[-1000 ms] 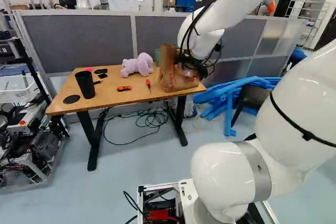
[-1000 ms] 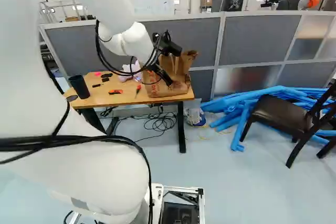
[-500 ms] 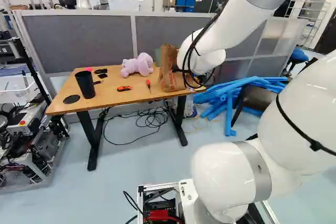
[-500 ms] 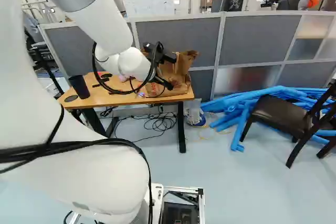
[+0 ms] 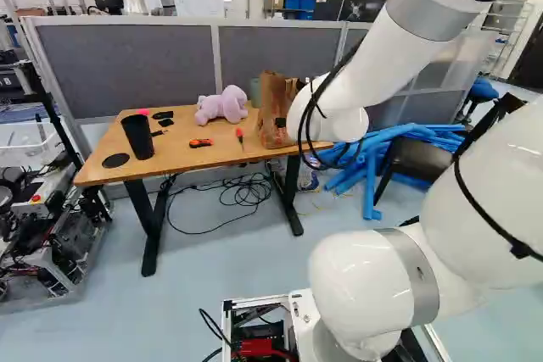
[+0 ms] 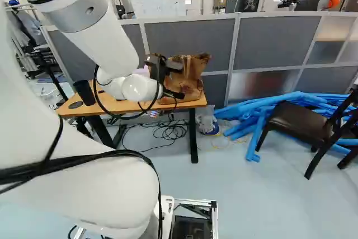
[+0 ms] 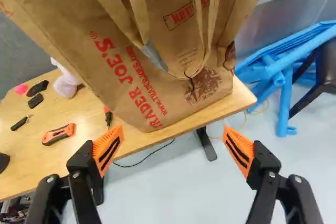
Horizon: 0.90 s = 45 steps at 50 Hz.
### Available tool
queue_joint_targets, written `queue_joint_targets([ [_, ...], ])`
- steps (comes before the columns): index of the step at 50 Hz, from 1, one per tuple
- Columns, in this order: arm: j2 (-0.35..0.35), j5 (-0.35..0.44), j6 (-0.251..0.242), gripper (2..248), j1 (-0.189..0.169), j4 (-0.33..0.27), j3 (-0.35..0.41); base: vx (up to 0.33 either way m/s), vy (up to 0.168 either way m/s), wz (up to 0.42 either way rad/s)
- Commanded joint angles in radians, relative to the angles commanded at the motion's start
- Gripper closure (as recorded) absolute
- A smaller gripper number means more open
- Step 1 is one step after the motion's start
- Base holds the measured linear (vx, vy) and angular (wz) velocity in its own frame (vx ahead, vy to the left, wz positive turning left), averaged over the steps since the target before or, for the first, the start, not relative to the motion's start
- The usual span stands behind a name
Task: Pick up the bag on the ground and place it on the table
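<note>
Some red lettering (image 7: 118,65) marks the bag (image 7: 178,95).

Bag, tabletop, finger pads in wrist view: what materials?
Bag: probably paper, matt brown, going by its sharp creases. Tabletop: wood or wood-look laminate, smooth and honey-coloured; can't tell which. Finger pads: matt orange rubber or plastic, perhaps, with dark slots.

From behind the white arm (image 5: 373,65), left and right, two base views look ahead and slightly down, sharing the wooden table (image 5: 174,158) and blue tubes (image 6: 257,138), while the wrist view faces the paper bag (image 7: 131,85) close up.
</note>
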Motion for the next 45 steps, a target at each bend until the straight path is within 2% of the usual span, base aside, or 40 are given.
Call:
queue_joint_targets([
  [25,0.027,0.194,-0.114,3,0.008,0.000,0.116,0.000,0.000,0.000],
  [45,0.042,0.298,-0.174,3,0.012,0.000,0.178,0.000,0.000,0.000],
])
